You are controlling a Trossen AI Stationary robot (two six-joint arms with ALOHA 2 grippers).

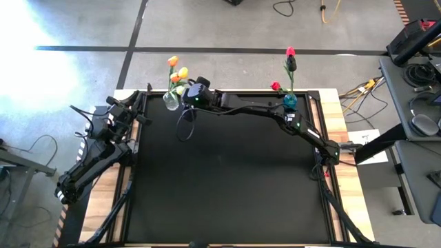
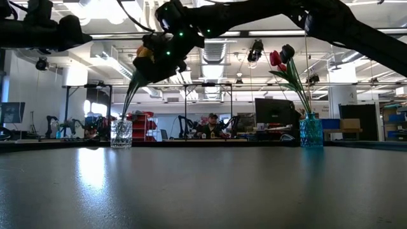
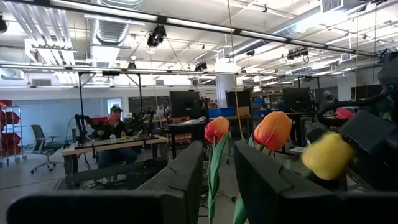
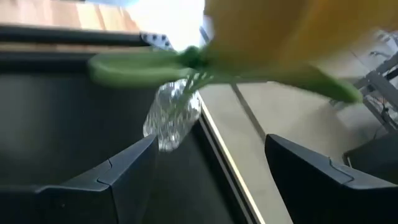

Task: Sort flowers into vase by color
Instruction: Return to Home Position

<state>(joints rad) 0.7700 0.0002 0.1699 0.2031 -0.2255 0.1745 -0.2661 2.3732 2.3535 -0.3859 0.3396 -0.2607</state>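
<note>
A clear glass vase (image 1: 170, 101) stands at the table's far left with orange (image 1: 173, 61) and yellow tulips (image 1: 183, 71) in it. A teal vase (image 1: 290, 101) stands at the far right and holds a pink (image 1: 290, 51), a dark (image 1: 292, 63) and a red tulip (image 1: 275, 86). My right gripper (image 1: 186, 93) reaches across to the clear vase and is open; in its wrist view the right gripper (image 4: 208, 168) frames the clear vase (image 4: 172, 118), with a yellow head (image 4: 280, 31) very close. My left gripper (image 1: 138, 103) waits open at the far left edge. My right gripper is open right beside the yellow tulip head (image 2: 145, 54) above the clear vase (image 2: 121, 133), with its leaves (image 4: 143, 62) just ahead of the spread fingers. Whether a finger touches the flower I cannot tell.
The black mat (image 1: 227, 179) lies bare between the vases and the near edge. Wooden borders (image 1: 344, 131) run along both sides. My right arm (image 1: 262, 110) spans the far part of the table. In the room beyond, a person (image 2: 212, 125) sits at a desk.
</note>
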